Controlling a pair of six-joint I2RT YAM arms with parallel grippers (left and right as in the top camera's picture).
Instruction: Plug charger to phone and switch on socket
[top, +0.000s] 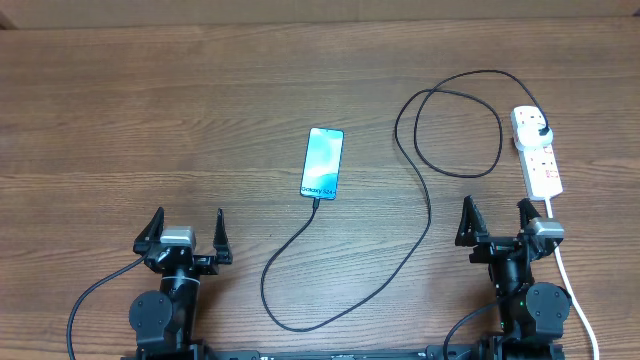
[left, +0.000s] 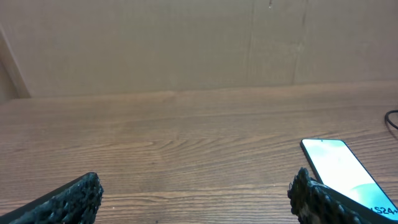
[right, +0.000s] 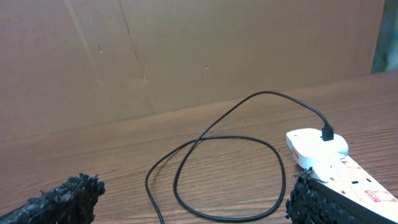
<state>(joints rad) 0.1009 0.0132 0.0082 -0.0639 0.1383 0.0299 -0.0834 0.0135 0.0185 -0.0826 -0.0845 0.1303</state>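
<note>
Well, the phone (top: 323, 162) is lying flat near the middle of the table (top: 150, 100). It is a slim glossy rectangle with rounded corners, its screen glowing cyan and small dark lettering sitting at the near end. The charger (top: 428, 215), a thin black rubbery cable, is meeting that near edge with its small tip. From there it is sweeping toward the robot in a wide U, climbing the right side and curling into a loose loop before ending at a black plug (top: 541, 128). That plug is sitting in the far end of the socket (top: 537, 152), a white hard-plastic strip with red markings, lying lengthwise well to the right of the phone. A thicker white cord (top: 575, 290) is trailing from the strip's near end past the right arm. Whether the switch is on, I cannot tell.

The left gripper (top: 188, 218) is waiting near the table's front edge, left of the phone, its rough, knobbly black fingers (left: 68, 199) spread wide and holding nothing. The right gripper (top: 494, 208) is waiting just beside the strip's near end, likewise gaping and empty. The tabletop is showing brown wood grain running sideways, and a plain matte cardboard wall (right: 186, 50) is standing behind it.
</note>
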